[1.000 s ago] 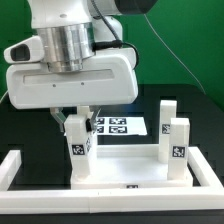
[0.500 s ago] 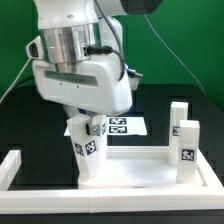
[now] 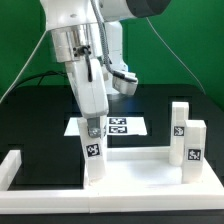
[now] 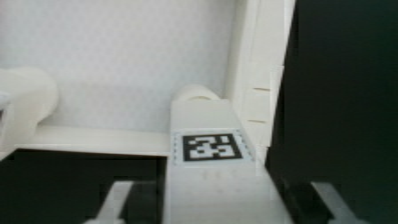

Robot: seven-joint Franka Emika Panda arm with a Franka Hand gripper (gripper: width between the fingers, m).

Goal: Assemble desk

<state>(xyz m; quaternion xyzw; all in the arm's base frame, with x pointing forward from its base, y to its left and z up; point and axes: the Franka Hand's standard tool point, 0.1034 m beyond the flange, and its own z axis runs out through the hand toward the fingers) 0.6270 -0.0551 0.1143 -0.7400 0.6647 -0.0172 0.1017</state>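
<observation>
White leg [image 3: 93, 152] stands clamped in the tool [image 3: 91, 128] — upright on desk top [image 3: 140, 172]

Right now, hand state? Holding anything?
Hand: closed on a leg, upright at the desk top corner on the exterior view's left.

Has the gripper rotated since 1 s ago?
Yes. The gripper, shut on the leg, has turned about its axis above the desk top, so it now shows narrow.
</observation>
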